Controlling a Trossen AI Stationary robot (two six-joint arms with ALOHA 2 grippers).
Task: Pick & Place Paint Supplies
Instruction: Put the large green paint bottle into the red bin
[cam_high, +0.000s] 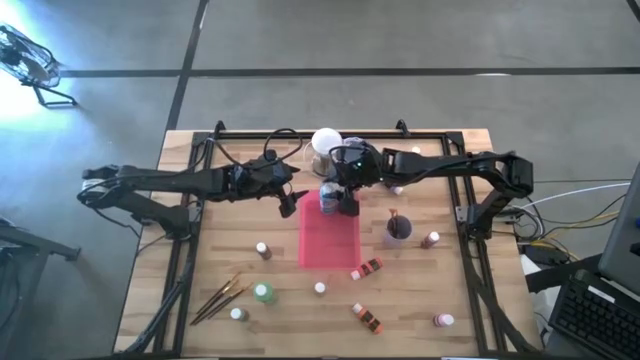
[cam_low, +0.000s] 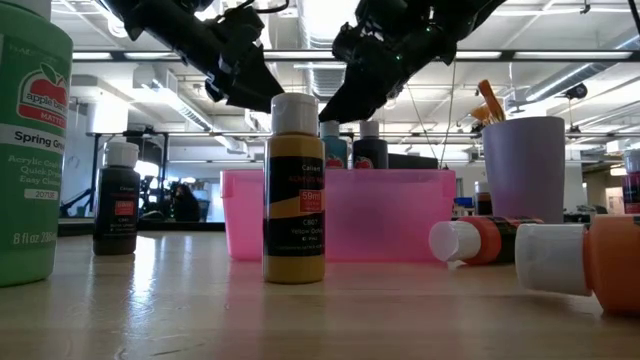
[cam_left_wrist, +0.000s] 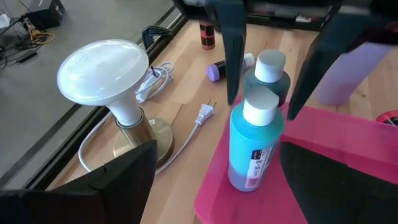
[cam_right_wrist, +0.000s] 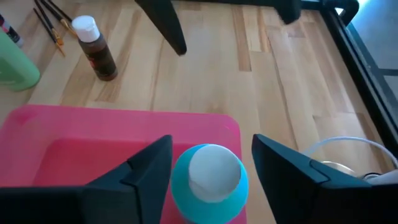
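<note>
Item: teal bottle (cam_right_wrist: 209, 176), standing upright at the far end of the pink tray (cam_right_wrist: 118, 134), a darker bottle (cam_left_wrist: 268, 81) just beside it.

Right claw (cam_right_wrist: 210, 167): mine, directly over the white cap, fingers apart on either side and not gripping. Step, as I judge it: release and clear. Best done by lifting straight up, no sideways drift, or a finger tips the bottle.

Left claw (cam_left_wrist: 214, 180): spread wide, empty, waiting just left of the tray.

Remaining: small bottles and brushes (cam_high: 222, 296) scattered on the near bench (cam_high: 300, 310).
</note>
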